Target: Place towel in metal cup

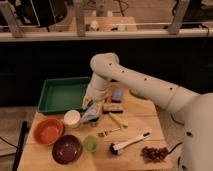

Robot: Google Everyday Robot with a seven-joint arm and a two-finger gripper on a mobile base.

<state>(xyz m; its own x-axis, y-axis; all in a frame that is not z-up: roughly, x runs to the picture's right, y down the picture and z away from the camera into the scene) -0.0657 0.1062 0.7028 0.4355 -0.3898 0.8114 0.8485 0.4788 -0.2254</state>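
My gripper [93,104] hangs from the white arm over the middle of the wooden table [135,160], just right of the green tray. It is open above a grey-blue towel [90,114], which it no longer holds. The towel's lower end reaches the metal cup [94,121], which stands right of the white cup and is mostly hidden behind the cloth. I cannot tell how far the towel goes into the cup.
A green tray [64,94] sits at the back left. A white cup [72,118], orange bowl [48,131], dark bowl [67,148] and small green cup [90,144] stand front left. A fork [109,132], brush [129,142] and grapes [154,153] lie front right.
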